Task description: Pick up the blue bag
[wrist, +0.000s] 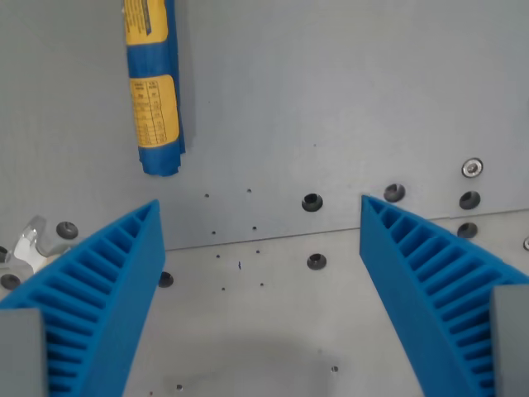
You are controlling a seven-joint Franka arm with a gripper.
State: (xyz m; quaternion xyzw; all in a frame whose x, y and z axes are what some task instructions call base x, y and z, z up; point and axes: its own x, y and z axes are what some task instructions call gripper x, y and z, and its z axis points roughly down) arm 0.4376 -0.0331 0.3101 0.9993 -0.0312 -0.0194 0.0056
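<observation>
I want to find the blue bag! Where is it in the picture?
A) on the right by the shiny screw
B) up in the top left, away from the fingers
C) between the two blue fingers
B: the blue bag lies at the top left on the grey table, outside the open gripper.

I am counting one blue bag (153, 87) with two yellow labels lying on one grey table (331, 99), two blue ribbed fingers (107, 281) of my single gripper (260, 215) showing, and about nine dark bolt holes (312, 201) dotting the surface.
</observation>
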